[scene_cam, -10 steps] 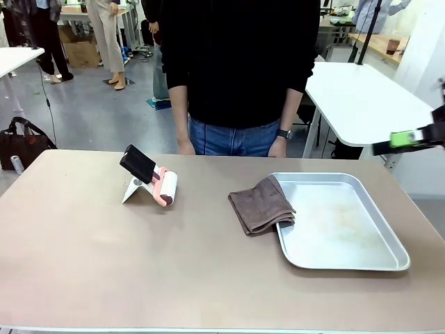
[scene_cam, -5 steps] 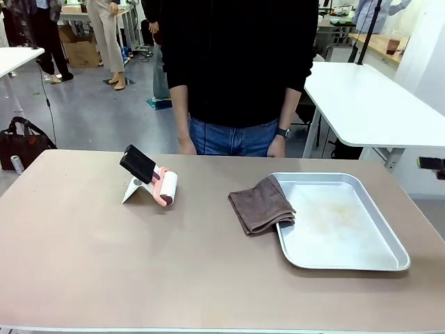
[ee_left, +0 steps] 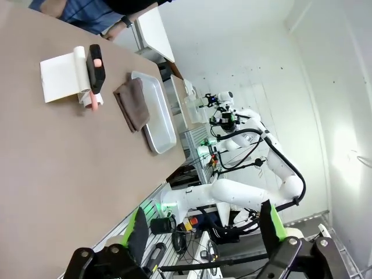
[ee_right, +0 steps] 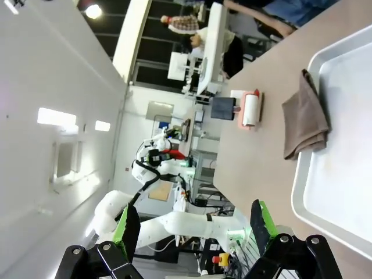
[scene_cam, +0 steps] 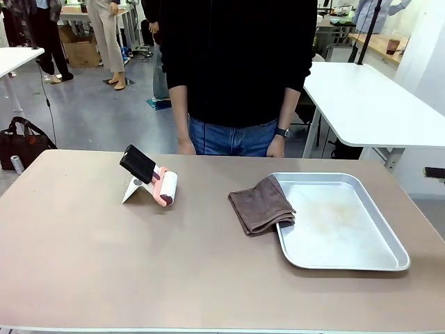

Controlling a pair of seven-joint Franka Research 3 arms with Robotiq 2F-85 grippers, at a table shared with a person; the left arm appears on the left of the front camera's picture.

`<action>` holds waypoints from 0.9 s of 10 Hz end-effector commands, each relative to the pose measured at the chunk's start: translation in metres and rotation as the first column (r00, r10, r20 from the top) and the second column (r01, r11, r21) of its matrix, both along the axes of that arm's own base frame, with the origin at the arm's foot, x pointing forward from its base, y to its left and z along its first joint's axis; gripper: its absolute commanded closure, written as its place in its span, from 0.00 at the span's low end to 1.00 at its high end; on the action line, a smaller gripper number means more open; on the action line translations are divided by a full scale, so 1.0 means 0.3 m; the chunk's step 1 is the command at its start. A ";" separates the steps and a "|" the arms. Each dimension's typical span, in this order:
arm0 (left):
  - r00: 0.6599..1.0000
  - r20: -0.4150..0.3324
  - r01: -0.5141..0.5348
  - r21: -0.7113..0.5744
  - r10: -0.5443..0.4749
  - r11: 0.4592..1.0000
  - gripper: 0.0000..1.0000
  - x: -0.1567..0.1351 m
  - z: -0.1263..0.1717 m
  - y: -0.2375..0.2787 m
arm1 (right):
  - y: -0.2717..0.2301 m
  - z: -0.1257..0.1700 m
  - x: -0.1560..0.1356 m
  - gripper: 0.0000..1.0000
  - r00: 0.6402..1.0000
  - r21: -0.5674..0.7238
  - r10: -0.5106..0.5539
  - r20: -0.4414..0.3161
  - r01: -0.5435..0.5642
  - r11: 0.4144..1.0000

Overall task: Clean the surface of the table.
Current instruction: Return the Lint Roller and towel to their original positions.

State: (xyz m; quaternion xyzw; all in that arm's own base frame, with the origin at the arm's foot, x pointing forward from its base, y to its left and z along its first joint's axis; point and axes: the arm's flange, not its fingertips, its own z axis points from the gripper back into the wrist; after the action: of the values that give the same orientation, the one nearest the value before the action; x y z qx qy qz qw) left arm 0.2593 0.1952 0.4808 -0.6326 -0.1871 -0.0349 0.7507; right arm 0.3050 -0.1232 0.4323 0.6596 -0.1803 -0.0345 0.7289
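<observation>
Bench: tan-brown top with a thin pale edge, spanning the whole near field of the front view; a person in a dark top stands at its 12 o'clock side, hands down at the far edge.

Cloth: brown, folded, just right of centre, its right edge lapping over the rim of the tray.

Tray: silver metal, at about 3 o'clock on the bench, with faint smears on its floor.

Lint roller: pink-and-white head with a black handle, propped on a white stand at about 10 o'clock, well apart from the cloth.

Left gripper: fingers spread wide, nothing between them, held high off the left end of the bench.

Right gripper: fingers likewise spread and empty, off the tray side.

Step in hand, as judged: picking the wiping tool. The cloth looks the nearer choice for the right arm. A sound grasp would take it at its left, bench-side fold, clear of the tray rim, pinching several layers so it lifts as one bundle. Whether the bench itself carries any dirt is hard to tell from these views.
</observation>
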 end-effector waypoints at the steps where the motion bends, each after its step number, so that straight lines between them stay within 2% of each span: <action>1: 1.000 -0.005 -0.005 0.023 0.006 1.000 0.00 -0.009 0.014 -0.003 | 0.007 0.000 -0.005 0.00 0.999 0.021 0.019 0.046 -0.020 1.000; 9: 1.000 -0.005 -0.005 0.023 0.006 1.000 0.00 -0.009 0.014 -0.003 | 0.007 0.000 -0.005 0.00 0.999 0.021 0.019 0.046 -0.020 1.000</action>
State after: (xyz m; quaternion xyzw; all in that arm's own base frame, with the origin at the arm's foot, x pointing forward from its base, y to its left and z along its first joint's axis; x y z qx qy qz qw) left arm 0.2588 0.1947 0.4831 -0.6274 -0.1879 -0.0343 0.7549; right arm 0.3041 -0.1210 0.4326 0.6641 -0.1824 -0.0213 0.7247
